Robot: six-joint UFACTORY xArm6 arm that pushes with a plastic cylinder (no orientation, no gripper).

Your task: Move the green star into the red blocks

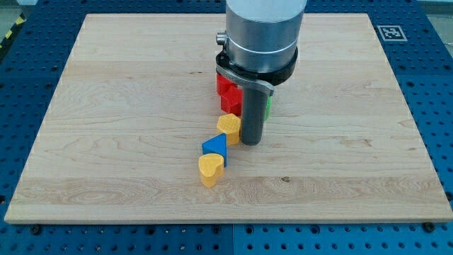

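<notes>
Tip (pixel 251 142) of the rod rests on the board, holding nothing, touching or just beside the yellow block (pixel 229 127) on the view's left. Green star (pixel 268 104) mostly hidden behind the rod, w/ only a sliver showing at its right edge. Red blocks (pixel 228 93) sit just left of the rod, so prob. the star's already near them. Blue block (pixel 215 146) and yellow heart (pixel 210 168) trail below.

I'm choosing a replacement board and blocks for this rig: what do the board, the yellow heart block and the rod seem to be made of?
The board looks like pale unpainted wood: grain lines and seams between planks show. The yellow heart block looks like painted wood or plastic, evenly coloured and matte; which one is unclear. The rod above my tip looks like dark matte metal or plastic.
</notes>
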